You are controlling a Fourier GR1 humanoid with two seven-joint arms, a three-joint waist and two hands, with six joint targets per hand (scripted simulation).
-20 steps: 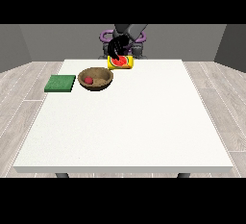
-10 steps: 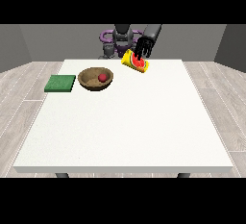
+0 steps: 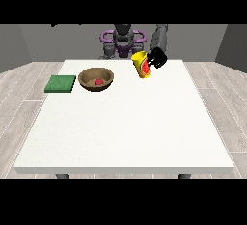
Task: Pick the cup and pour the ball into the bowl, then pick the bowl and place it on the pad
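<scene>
A brown wooden bowl stands on the white table at the back left, with a red ball lying inside it. Left of the bowl lies a flat green pad. The black hand at the view's right is curled round a yellow cup with a red mark. It holds the cup tilted above the table's far edge, well to the right of the bowl. The black fingertips of another hand just show at the top edge, left of the middle.
The robot's grey torso with purple rings stands behind the table's far edge. A light wood floor surrounds the table.
The hand with the yellow cup has moved from beside the bowl towards the view's right and a little lower. The ball has rolled inside the bowl; the bowl and pad have stayed put.
</scene>
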